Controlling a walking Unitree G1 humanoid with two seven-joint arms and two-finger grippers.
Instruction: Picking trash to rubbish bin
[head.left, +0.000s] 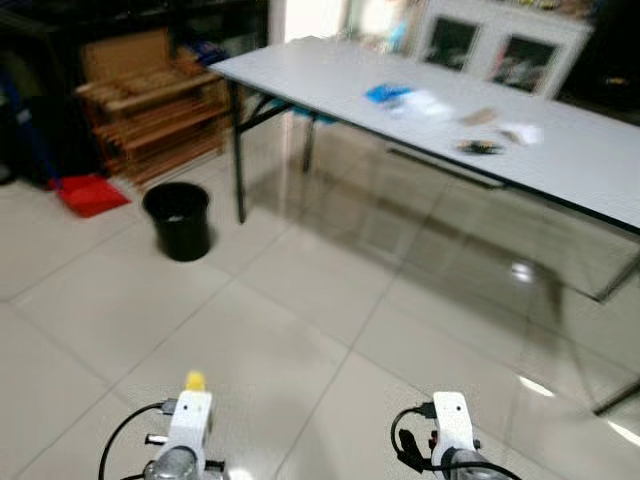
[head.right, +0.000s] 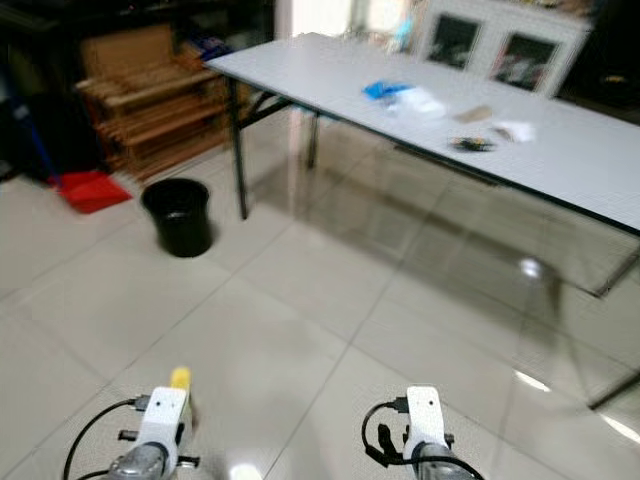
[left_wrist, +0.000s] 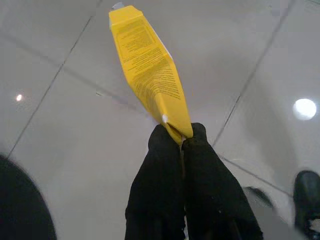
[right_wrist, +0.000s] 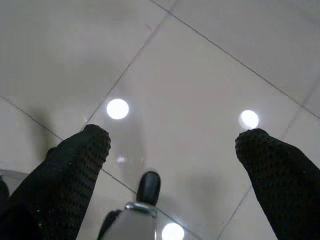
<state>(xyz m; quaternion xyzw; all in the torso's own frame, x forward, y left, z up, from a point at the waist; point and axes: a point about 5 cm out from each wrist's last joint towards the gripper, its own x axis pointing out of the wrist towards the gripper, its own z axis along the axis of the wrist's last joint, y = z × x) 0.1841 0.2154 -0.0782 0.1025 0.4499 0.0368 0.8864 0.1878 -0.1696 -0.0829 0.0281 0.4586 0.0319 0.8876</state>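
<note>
- Yellow flattened drink carton with fine dark print, pinched at one end between the two black fingers of the left gripper; its free end with a small pale cap points away from the wrist, over the tiled floor.
- In the head views a small bit of that yellow shows at the lower left of the frame, just above the left arm's white wrist block.
- Right gripper sits at the lower middle of the head view; its fingers are spread wide apart with nothing between them, above the glossy floor.
- Round black plastic rubbish bin stands on the floor at the left middle of the frame, well apart from both grippers and just beside a black table leg.
- Long white folding-table surface runs from the upper middle to the right edge; on it lie a blue wrapper, a clear plastic bag, a brownish scrap, a dark small item and a white crumpled piece.
- Glossy pale floor tiles reflect ceiling lights.
- Red dustpan lies at the far left, near stacked wooden slatted frames in the upper left.
- White cabinet with two dark glass doors stands at the upper right behind the surface.
</note>
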